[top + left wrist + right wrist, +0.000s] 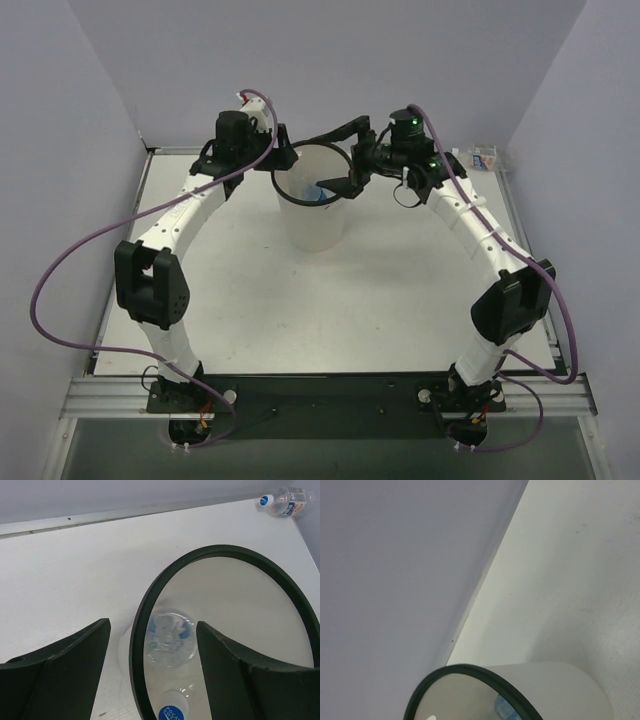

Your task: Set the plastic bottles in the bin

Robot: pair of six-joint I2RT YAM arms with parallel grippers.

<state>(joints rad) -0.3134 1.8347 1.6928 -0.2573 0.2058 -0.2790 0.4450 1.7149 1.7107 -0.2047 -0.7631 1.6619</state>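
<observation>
By far wall [150, 492] — bottle [286, 501], lying along it

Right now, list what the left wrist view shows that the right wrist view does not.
Only the left wrist view: its own jaws, standing apart on either side of the bin rim; a clear bottle and a blue-capped bottle down inside the bin; a third bottle lying on the table by the far edge. Both: the bin's black rim and white outer side, the white table and the wall behind.
</observation>
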